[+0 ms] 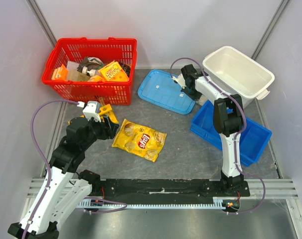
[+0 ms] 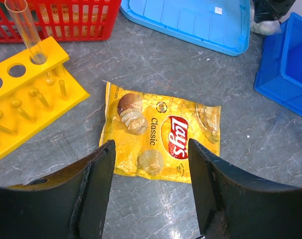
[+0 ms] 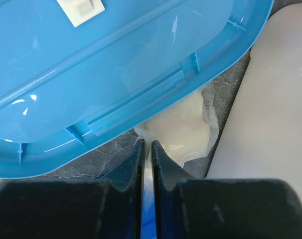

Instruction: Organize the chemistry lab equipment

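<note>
Rack (image 1: 107, 112) of yellow plastic lies flat on the counter (image 1: 191, 159), just in front of the red basket (image 1: 91, 42), with one clear test tube (image 2: 26, 30) standing tilted in an end hole. The left claw (image 2: 151, 149) hangs above the counter near the rack, its jaws wide apart and holding nothing; a yellow bag of chips (image 2: 161, 137) lies flat on the counter below and just ahead of it.

The basket holds a jumble of packets and bottles, too crowded to name one by one. To its right a light blue lid (image 1: 166, 92) rests on the counter. Beyond the lid's right edge sits a white tub (image 1: 230, 74), and a dark blue bin (image 1: 255, 139) stands near it.

The right claw (image 3: 146, 144) reaches down between the lid and the white tub. Its jaws are nearly together, and they seem pinched on the edge of a pale crumpled bag (image 3: 186, 129) tucked partly under the lid, though the view is too close to be sure.
</note>
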